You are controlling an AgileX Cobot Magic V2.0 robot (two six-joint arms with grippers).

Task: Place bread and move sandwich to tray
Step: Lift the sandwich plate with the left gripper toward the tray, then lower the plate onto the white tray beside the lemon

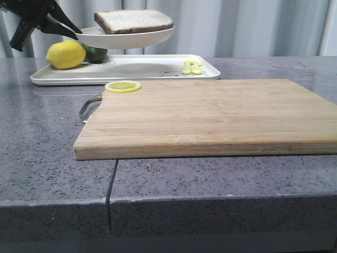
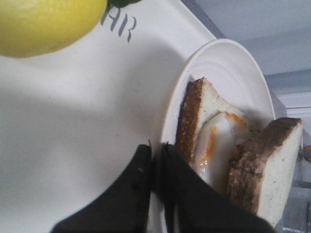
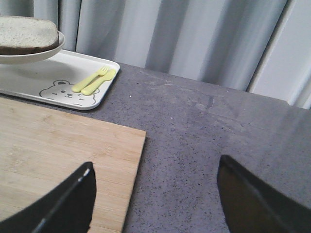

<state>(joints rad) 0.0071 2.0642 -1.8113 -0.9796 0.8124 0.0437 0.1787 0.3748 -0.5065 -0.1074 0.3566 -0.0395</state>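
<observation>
Left pincer point(image 1: 73, 32): pinches the plate point(image 1: 126, 38) rim, upper left.
Sandwich point(image 1: 134, 21): on plate, above tray point(image 1: 126, 71).
Right pincer point(image 3: 155, 194): wide open, holds nothing.

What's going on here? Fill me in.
The left gripper has its fingers shut on the rim of the white plate carrying the sandwich, holding it in the air above the tray. The right gripper is open and empty above the cutting board.
</observation>
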